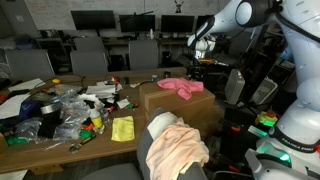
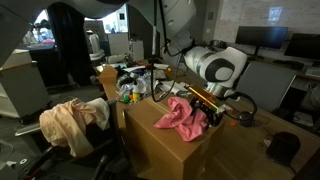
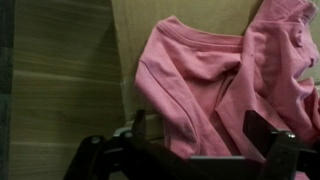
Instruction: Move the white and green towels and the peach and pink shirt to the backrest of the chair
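Observation:
A pink shirt point(image 1: 183, 88) lies crumpled on top of a cardboard box point(image 1: 205, 112); it also shows in an exterior view point(image 2: 183, 115) and fills much of the right half of the wrist view point(image 3: 215, 75). My gripper point(image 3: 198, 125) is open, with its two fingers spread over the shirt and just above it. It shows in both exterior views point(image 1: 200, 50) point(image 2: 207, 103). A peach cloth point(image 1: 180, 148) point(image 2: 70, 120) hangs over the backrest of the chair point(image 1: 160, 125). A yellow-green towel point(image 1: 122, 128) lies flat on the table's front edge. A white towel is on the chair beside the peach cloth.
The wooden table point(image 1: 60, 150) holds a heap of clutter point(image 1: 60, 110) of bags, bottles and small items. Office chairs and monitors point(image 1: 110, 20) stand behind. A black stand point(image 2: 283, 148) sits beside the box. Wooden table top point(image 3: 50, 90) shows beside the box.

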Action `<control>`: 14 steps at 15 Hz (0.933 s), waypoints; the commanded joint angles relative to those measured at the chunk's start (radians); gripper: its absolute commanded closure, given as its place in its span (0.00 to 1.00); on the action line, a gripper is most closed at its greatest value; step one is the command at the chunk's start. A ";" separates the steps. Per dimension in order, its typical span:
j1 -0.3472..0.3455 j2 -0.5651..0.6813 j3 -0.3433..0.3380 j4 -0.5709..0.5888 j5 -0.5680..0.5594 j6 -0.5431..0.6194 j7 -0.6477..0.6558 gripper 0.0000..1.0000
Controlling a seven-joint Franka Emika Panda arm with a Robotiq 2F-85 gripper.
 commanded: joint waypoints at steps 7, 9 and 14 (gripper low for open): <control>-0.032 0.110 0.015 0.144 -0.045 -0.203 0.062 0.00; -0.032 0.123 0.013 0.160 -0.050 -0.224 0.071 0.00; -0.025 0.147 0.009 0.192 -0.076 -0.272 0.099 0.00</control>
